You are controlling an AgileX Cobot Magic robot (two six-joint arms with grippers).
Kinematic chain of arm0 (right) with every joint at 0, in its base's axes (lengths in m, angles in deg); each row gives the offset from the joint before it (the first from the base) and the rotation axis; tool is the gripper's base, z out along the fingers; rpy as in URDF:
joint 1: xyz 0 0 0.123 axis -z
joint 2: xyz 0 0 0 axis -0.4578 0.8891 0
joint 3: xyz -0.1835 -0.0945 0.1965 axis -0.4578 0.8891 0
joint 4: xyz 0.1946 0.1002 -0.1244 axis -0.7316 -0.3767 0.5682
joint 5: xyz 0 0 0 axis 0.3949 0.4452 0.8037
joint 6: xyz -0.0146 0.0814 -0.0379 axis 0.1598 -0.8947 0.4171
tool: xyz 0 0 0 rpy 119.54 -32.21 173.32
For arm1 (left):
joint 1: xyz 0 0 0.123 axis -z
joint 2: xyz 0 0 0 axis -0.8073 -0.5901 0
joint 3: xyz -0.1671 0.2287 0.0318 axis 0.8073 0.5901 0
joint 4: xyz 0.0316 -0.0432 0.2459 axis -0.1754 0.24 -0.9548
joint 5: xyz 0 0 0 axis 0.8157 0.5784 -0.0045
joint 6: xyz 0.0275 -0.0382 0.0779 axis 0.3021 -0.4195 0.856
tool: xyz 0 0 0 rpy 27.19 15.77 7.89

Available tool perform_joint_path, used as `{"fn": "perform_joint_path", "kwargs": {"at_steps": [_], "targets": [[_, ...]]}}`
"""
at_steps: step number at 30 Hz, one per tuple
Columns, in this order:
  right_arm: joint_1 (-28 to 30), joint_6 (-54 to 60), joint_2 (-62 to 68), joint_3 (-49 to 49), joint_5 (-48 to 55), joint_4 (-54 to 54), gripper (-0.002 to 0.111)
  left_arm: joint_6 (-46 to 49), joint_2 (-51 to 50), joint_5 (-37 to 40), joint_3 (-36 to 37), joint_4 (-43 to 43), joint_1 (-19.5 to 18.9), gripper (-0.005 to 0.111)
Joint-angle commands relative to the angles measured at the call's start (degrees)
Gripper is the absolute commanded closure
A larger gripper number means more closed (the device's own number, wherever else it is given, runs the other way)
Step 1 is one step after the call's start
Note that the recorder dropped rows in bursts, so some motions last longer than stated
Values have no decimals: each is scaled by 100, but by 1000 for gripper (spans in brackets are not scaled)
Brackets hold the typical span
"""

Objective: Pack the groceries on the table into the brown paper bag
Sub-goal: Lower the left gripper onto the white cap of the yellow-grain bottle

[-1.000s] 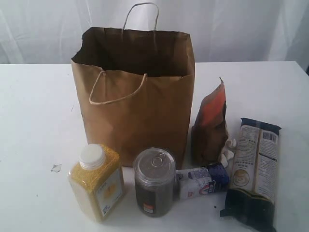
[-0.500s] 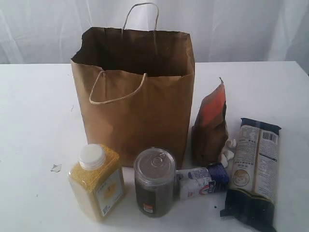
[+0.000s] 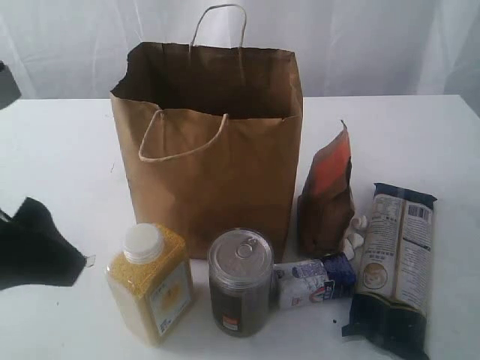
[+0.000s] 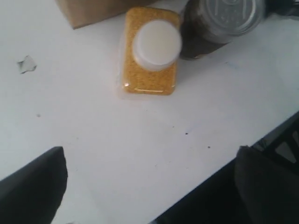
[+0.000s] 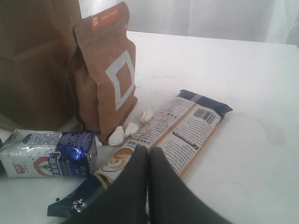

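The brown paper bag (image 3: 210, 150) stands open and upright at the back of the table (image 3: 60, 165). In front of it stand the yellow-grain bottle (image 3: 150, 289) (image 4: 150, 51) and the dark pull-tab can (image 3: 240, 281) (image 4: 219, 21). The white-blue packet (image 3: 311, 279) (image 5: 49, 153) lies beside the can. The brown-orange pouch (image 3: 328, 195) (image 5: 105, 74) stands to the right, and the pasta packet (image 3: 394, 266) (image 5: 187, 126) lies flat. My left gripper (image 4: 149, 186) hovers open and empty near the bottle; one dark finger (image 3: 45, 251) shows at the left edge. My right gripper (image 5: 148, 156) is shut and empty well above the table, back from the pasta packet.
Small white crumbs (image 3: 354, 232) (image 5: 124, 133) lie between pouch and pasta packet. A small scrap (image 3: 88, 260) (image 4: 26, 64) lies left of the bottle. The table's near edge (image 4: 224, 163) runs under my left gripper. A white curtain hangs behind.
My left gripper has come into the exterior view from the left edge, toward the bottle. The groceries and the bag have not moved.
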Motion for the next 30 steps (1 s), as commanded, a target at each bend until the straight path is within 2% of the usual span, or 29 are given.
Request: {"fn": "perform_joint_path", "kwargs": {"at_steps": [1,8,15,30], "targets": [[-2,-1,-32,28,-17,32,108,780,-172,-421,185,779,7,3],[-2,-1,-32,28,-17,32,108,1109,-1086,-736,98,1001,7,3],[-2,-1,-32,28,-17,32,108,1672,-1761,-458,-666,1054,7,3],[-2,-1,-32,28,-17,32,108,1671,-2633,-221,-1072,814,7,3]]}}
